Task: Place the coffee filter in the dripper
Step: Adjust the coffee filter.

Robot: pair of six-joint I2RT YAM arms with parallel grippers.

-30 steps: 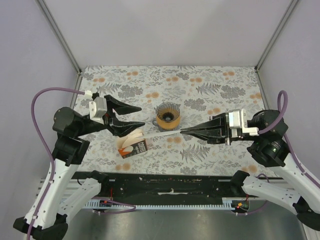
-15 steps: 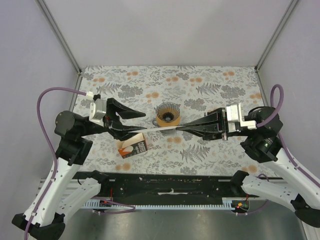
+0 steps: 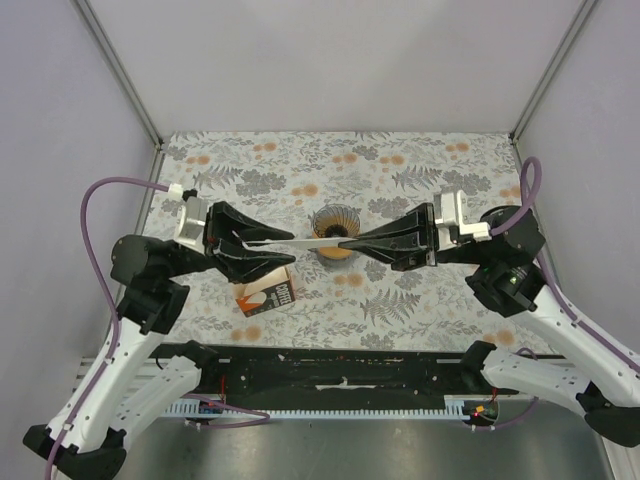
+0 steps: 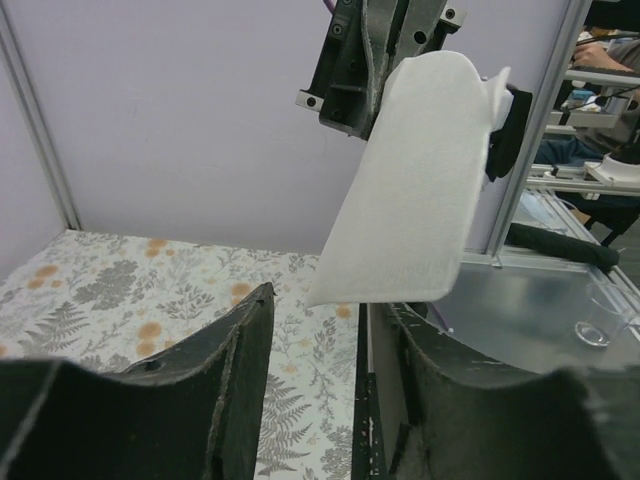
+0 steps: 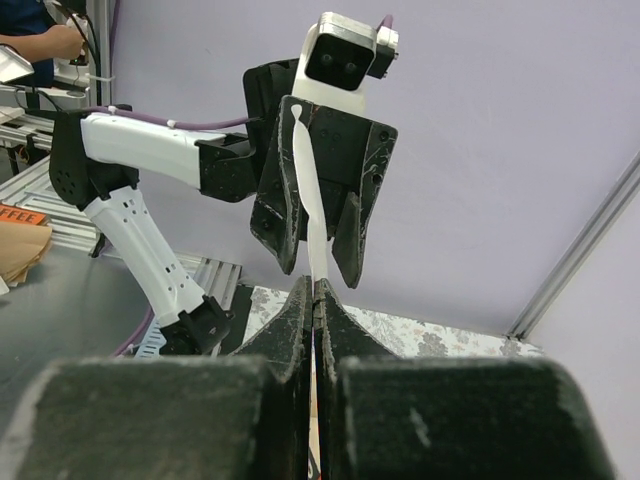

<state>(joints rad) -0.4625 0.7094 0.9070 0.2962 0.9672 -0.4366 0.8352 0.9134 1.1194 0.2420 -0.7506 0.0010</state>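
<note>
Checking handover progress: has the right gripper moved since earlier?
Yes. The right gripper, holding the coffee filter, went left and slightly up in the top view; its tips, earlier right of the dripper, now overlap it.

In the top view, the coffee filter [image 3: 300, 241] showed only edge-on, as a thin strip. It and the tips of the right gripper [image 3: 352, 238] hid part of the dripper [image 3: 335, 216] at frame centre. The left gripper [image 3: 288, 249] covered the upper edge of the carton [image 3: 270, 297]. Whether its 2 fingers [image 4: 232, 395] touched the coffee filter could not be told. The left wrist view's bottom edge cut both off.
</note>
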